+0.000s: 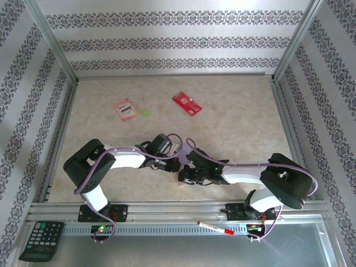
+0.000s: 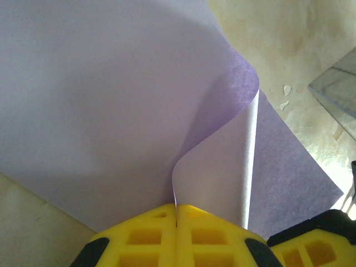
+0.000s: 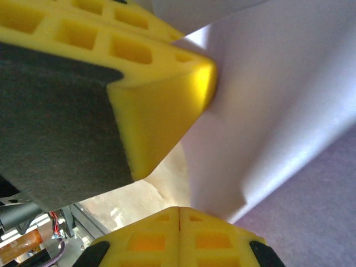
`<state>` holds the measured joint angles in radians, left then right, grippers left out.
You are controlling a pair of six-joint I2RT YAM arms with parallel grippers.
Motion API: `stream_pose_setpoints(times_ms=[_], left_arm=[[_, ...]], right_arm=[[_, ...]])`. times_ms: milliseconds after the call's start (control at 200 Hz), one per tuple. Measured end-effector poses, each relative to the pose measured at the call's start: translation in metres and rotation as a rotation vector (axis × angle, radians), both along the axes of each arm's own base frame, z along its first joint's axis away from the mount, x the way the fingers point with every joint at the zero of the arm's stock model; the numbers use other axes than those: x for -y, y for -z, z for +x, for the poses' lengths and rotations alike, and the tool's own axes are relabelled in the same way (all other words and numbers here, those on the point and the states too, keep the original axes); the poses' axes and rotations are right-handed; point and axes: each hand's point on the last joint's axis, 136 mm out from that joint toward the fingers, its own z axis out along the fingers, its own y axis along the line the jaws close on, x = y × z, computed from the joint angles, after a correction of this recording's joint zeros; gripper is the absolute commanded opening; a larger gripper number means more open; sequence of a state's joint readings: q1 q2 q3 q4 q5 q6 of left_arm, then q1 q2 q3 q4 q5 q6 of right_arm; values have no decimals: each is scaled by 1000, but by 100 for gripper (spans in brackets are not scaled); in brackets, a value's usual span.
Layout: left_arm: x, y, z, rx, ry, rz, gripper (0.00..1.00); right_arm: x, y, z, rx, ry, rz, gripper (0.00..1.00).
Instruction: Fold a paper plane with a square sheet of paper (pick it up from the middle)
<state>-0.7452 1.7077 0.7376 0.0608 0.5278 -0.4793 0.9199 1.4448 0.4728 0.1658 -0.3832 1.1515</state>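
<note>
Early stage, I judge. Left hand (image 2: 176,208) is pressed together, pinching the square sheet of paper (image 2: 100,105), which rises in a loose curl off the worktop (image 2: 261,33). Right hand (image 3: 179,210) is closed too, probably nipping the sheet's edge. No sharp crease yet; the folding is all left.

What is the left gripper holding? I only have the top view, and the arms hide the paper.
Observer: In the left wrist view, the left gripper is shut on a raised curl of the square sheet of paper.
Operator: And the right?
Observer: The right gripper is shut too. The sheet's fold meets its tips, but I cannot tell whether it is pinched.
</note>
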Motion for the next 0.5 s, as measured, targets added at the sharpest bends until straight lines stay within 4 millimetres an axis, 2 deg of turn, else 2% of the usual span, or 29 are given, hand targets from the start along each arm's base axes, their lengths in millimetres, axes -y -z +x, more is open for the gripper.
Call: stream_pose_setpoints(times_ms=[285, 500], left_arm=[[2, -1, 0, -3, -3, -1, 0], [3, -2, 0, -19, -15, 9, 0]], right_arm=[[14, 10, 1, -18, 23, -24, 5], [17, 9, 0, -16, 17, -19, 5]])
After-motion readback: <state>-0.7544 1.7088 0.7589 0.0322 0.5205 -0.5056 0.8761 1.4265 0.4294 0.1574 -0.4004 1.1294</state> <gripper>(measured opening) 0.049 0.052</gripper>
